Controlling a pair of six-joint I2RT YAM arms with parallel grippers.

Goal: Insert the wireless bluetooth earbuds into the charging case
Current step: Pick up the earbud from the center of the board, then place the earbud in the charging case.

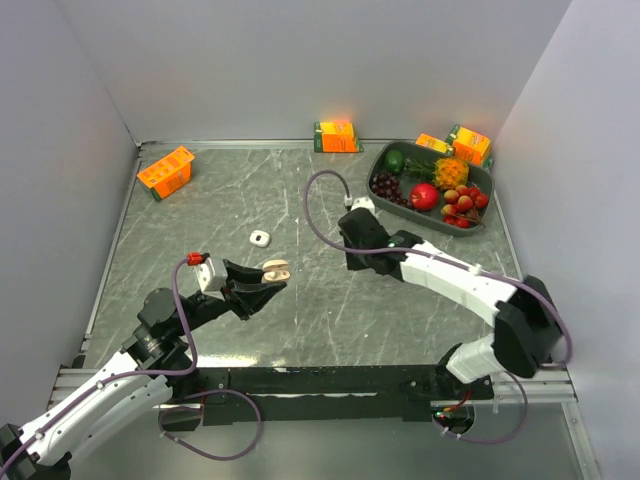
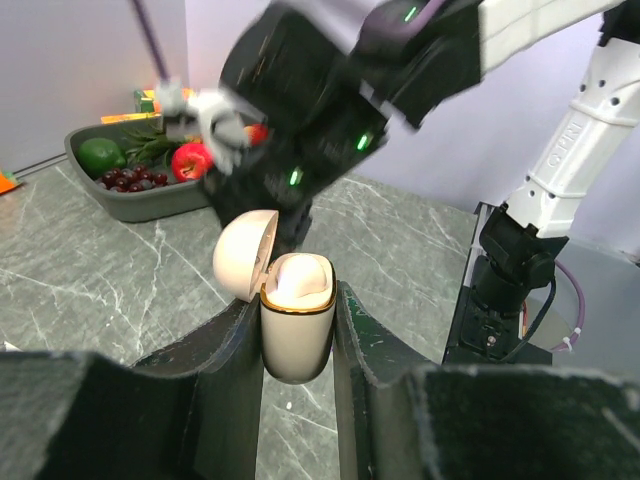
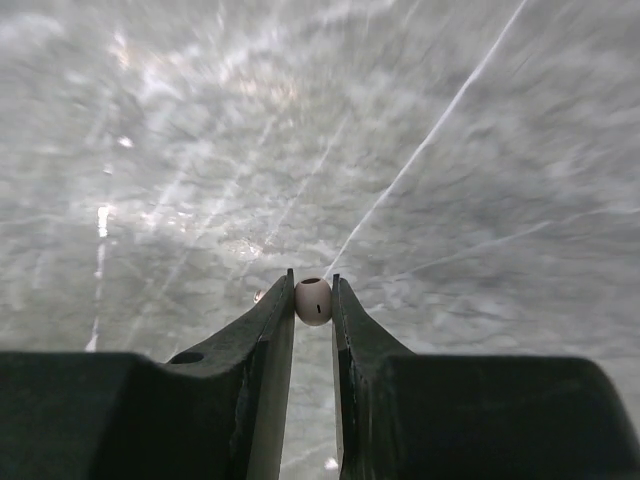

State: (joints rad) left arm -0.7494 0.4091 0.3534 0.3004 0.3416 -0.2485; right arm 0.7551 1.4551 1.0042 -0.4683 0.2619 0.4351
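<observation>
Beige plastic is what you see between the fingers of your left gripper point(image 2: 297, 300): it is clamped on the charging case point(image 2: 297, 335), one finger pressing on each side of the lower body. The case stands upright in this grip and is held above the table point(image 1: 330, 320), with a thin gold rim around its mouth. Its lid point(image 2: 245, 255) is open and leans back to the left side of the fingers. Inside the mouth there is a pale rounded shape, but you cannot tell if this is an earbud already seated. Your right gripper point(image 3: 312, 276) is closed on one small whitish earbud point(image 3: 313, 300), which sits just behind the fingertips, its rounded head with a small dark opening towards the wrist camera. Under these fingers you see only the grey marble surface, blurred. From the left wrist view, the right arm's wrist point(image 2: 330, 110) hangs in front of the left gripper and higher than the open case, near to it but not touching. In the top view a small white case point(image 1: 260, 238) lies on the table just beyond the left fingertips, and a dark tray point(image 1: 378, 160) with fruit stands beyond the right gripper, well apart.
</observation>
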